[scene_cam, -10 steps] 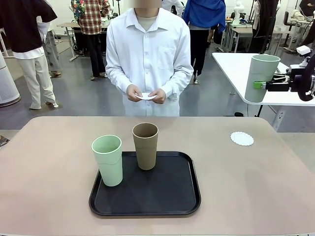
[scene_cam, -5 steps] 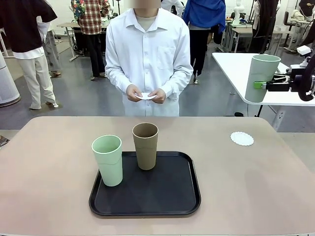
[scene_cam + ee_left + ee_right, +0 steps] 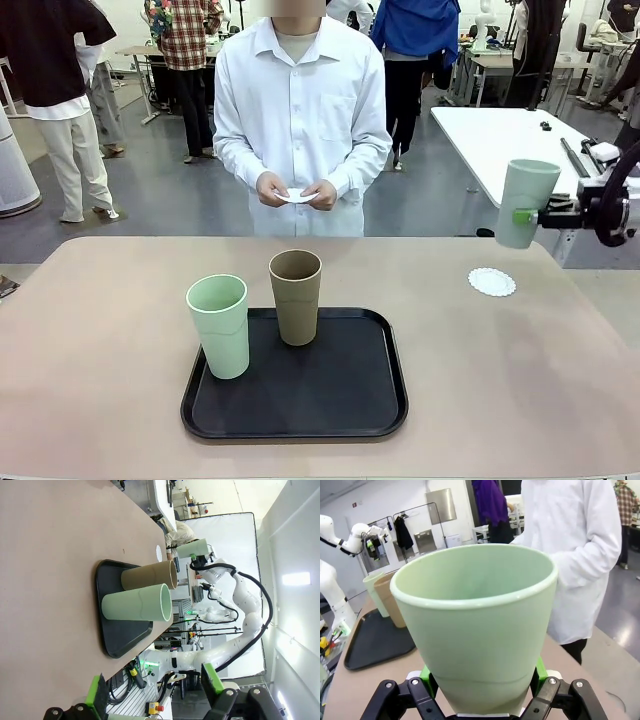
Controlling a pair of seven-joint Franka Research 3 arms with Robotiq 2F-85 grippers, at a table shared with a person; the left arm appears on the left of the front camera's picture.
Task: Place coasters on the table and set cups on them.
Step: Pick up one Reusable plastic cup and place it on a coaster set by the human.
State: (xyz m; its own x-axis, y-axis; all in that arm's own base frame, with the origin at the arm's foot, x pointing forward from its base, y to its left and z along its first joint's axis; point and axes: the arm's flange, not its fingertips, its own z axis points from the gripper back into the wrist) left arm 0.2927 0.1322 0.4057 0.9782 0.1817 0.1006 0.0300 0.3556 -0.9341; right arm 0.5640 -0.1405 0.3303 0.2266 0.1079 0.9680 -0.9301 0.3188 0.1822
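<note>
**Item 1, held mint cup** (image 3: pixel 527 200): the right jaws are gripping it low on its wall, with the green pads (image 3: pixel 426 673) pressing on either side. It is hanging roughly upright in the air at the far right of the tabletop (image 3: pixel 100 340), above the lone coaster and clear of it.

**Item 2, second mint cup** (image 3: pixel 219 325): it is standing upright at the left edge of the black tray (image 3: pixel 350 400), mouth up.

**Item 3, tan cup** (image 3: pixel 296 296): it is standing upright on the tray's far part, near item 2 but apart from it.

**Item 4, lone coaster** (image 3: pixel 491 282): it is lying flat on the tabletop's far right area, well apart from the tray and carrying nothing.

**Item 5, white coaster** (image 3: pixel 297 196): the person at the far side is holding it in both hands (image 3: pixel 272 188) at waist height.

**Item 6, left jaws**: they are standing wide open with nothing between the green pads (image 3: pixel 95 696), and are hovering well back from the tray.
</note>
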